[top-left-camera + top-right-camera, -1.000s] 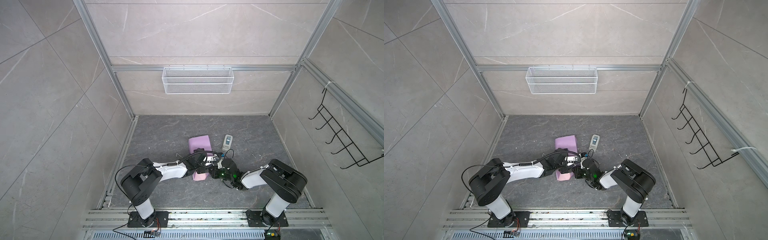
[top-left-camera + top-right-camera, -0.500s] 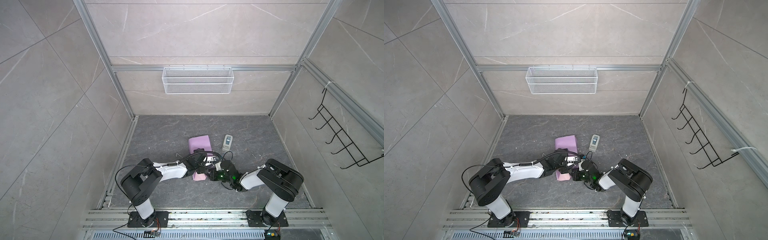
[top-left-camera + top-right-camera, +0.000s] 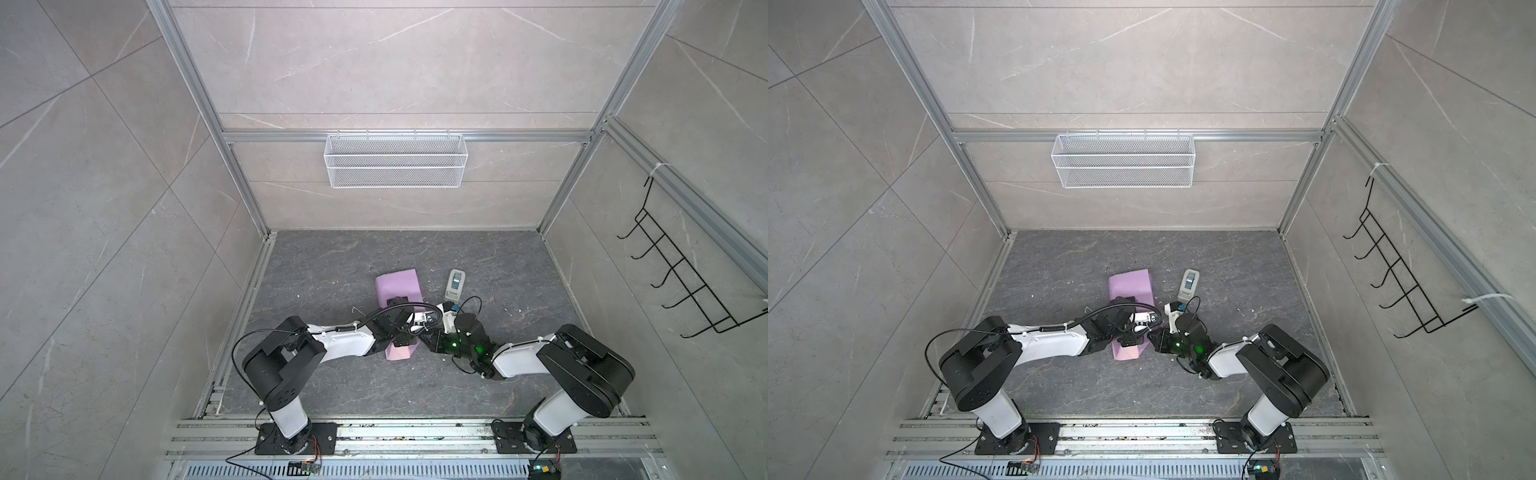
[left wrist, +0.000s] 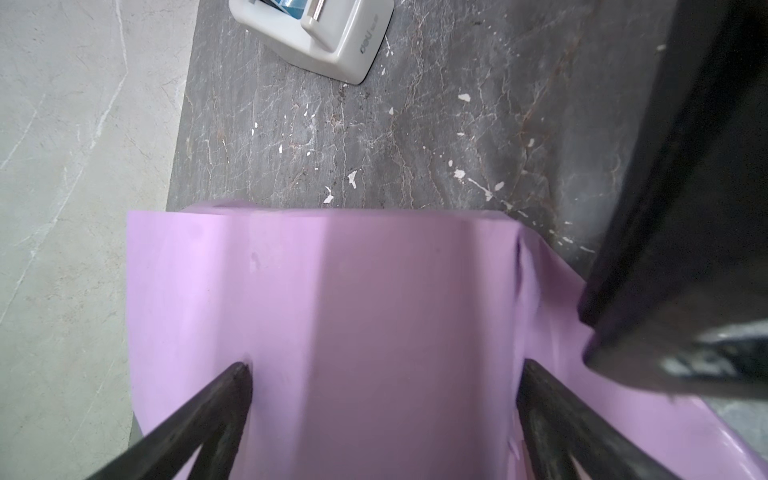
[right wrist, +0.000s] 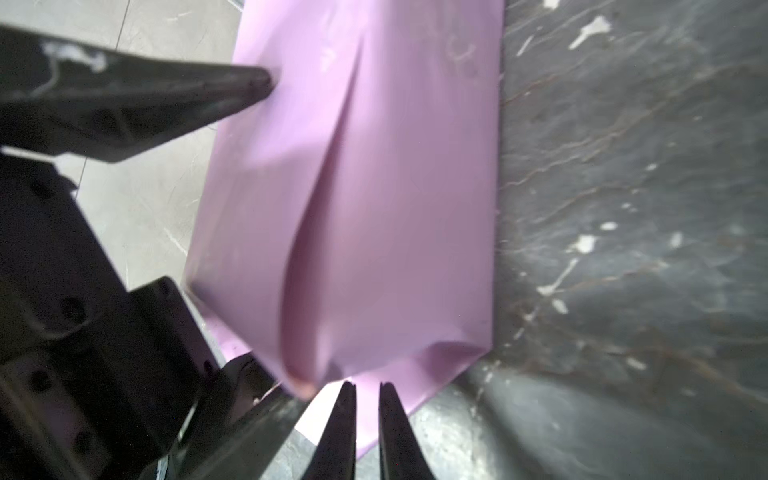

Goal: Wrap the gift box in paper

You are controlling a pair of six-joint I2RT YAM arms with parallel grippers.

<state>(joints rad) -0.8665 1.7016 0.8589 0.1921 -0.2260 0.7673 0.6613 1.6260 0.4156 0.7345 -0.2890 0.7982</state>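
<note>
Left pincer point(image 4: 384, 368) wide atop paper point(image 4: 332, 270)

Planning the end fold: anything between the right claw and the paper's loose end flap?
Nothing visible. The right claw sits right at the flap of the paper. The left claw straddles the wrapped bundle beside it, close but not between. The grey-white device lies apart.

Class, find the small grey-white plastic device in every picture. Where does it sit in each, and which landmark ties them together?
In a top view: small grey-white plastic device, on the floor right of the lilac paper.
In a top view: same place.
Left wrist: beyond the paper's far edge, partly cropped.
Right wrist: not in it.
Landmark: the lilac paper.
</note>
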